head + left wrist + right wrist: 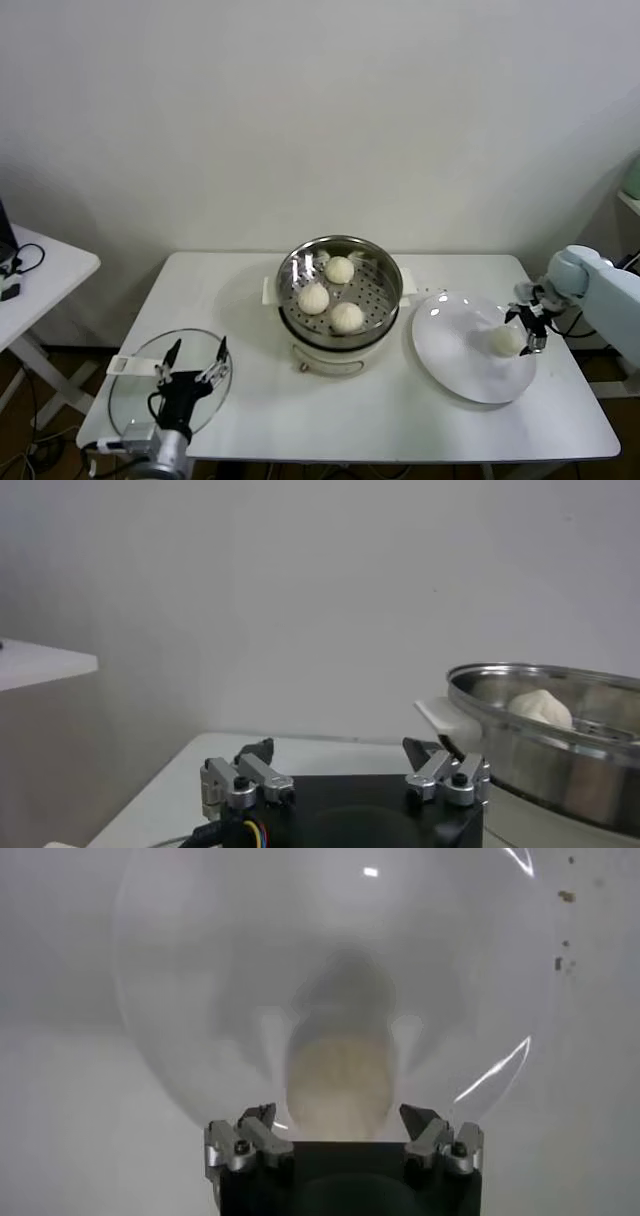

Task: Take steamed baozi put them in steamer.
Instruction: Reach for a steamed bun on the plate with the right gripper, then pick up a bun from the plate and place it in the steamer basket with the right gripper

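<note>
Head view: we find the right claw [528,328] released around the last small cream-white dough bun [506,340] on the white round plate [452,352]; we advise centring before clenching. Left claw [193,363] idles released over the counter [400,410].

Plain white wall [320,110]; white table [250,400]; side table [50,270] left.

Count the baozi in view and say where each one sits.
4. Three lie in the steamer: one at the back, one on the left, one at the front. The fourth is on the white plate, at the right pincer.
</note>
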You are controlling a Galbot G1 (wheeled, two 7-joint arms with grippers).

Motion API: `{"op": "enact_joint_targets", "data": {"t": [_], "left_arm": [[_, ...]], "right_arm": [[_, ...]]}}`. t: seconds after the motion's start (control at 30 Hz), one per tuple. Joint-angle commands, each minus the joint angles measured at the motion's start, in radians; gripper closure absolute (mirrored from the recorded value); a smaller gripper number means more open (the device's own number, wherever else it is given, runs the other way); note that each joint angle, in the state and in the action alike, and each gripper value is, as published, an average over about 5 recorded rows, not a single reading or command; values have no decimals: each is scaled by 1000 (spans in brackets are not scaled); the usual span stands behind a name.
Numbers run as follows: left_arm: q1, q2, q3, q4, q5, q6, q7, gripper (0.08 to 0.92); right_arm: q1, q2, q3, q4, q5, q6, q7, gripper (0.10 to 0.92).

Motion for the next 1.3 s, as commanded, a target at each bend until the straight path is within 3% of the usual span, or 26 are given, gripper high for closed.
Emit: {"op": "enact_joint_targets", "data": {"t": [0.03,0.37,0.83,1.3], "left_arm": [[1,2,-3,0,0,0,0,177],[-1,1,-2,0,1,1,0,177],[1,1,-5,-3,0,0,-1,177],[3,-2,1,-22,13,-7,2,177]], "right_arm": [[-18,39,26,-37,-30,6,-5,203],[-13,49,29,-48,-24,0,-30,204],[-3,43,23,-46,16,-17,-36,304],[400,31,-326,6,463,-158,-31,314]]}}
